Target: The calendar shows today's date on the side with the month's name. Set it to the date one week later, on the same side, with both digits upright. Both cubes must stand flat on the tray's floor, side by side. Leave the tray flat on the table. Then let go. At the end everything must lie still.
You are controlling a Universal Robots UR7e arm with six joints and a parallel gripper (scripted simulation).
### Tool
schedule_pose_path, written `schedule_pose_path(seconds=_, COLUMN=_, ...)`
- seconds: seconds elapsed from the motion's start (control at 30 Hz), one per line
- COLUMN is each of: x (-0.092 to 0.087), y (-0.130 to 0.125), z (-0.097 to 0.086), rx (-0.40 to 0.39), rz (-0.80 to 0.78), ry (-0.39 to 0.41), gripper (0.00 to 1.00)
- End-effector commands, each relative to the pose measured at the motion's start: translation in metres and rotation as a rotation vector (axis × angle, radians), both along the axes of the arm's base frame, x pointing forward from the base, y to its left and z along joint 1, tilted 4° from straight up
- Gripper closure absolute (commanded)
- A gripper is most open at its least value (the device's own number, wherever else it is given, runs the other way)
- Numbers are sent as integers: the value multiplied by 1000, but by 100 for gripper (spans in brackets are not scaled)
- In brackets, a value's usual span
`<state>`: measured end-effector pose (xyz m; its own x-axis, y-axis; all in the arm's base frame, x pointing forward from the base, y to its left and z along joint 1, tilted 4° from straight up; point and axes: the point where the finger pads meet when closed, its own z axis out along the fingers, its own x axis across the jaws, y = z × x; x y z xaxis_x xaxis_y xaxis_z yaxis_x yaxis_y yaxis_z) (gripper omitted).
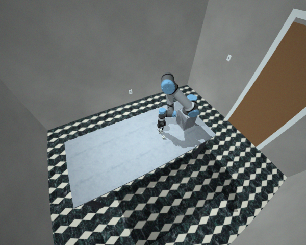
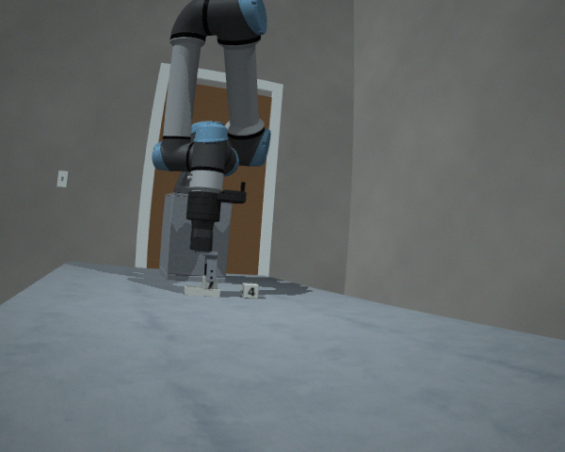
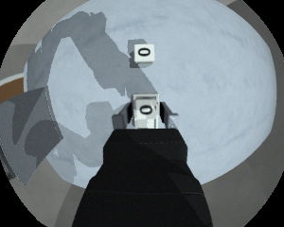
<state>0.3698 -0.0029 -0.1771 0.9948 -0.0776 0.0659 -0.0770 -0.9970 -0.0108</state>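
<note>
A low white tray (image 2: 201, 290) lies flat on the table near the robot's base. One white cube (image 3: 146, 110) stands in it with a 0 on top; the exterior view shows part of a 7 on its near side, mostly hidden by a finger. My gripper (image 2: 208, 280) points straight down with its fingers open on either side of this cube; it also shows in the wrist view (image 3: 146, 115). The second cube (image 2: 250, 290) (image 3: 144, 52) stands on the table to the right of the tray, apart from it, with a 4 on its near side and a 0 on top.
The robot's grey pedestal (image 2: 190, 243) stands just behind the tray. The table (image 1: 126, 150) stretches far to the front and left. A brown door (image 1: 274, 89) is behind the robot.
</note>
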Motion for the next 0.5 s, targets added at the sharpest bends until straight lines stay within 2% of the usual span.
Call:
schedule_pose_path(seconds=0.0, x=1, y=0, z=-9, rx=0, rz=0, ry=-1, gripper=10)
schedule_pose_path(seconds=0.47, x=1, y=0, z=-14, rx=0, rz=0, ry=-1, gripper=10)
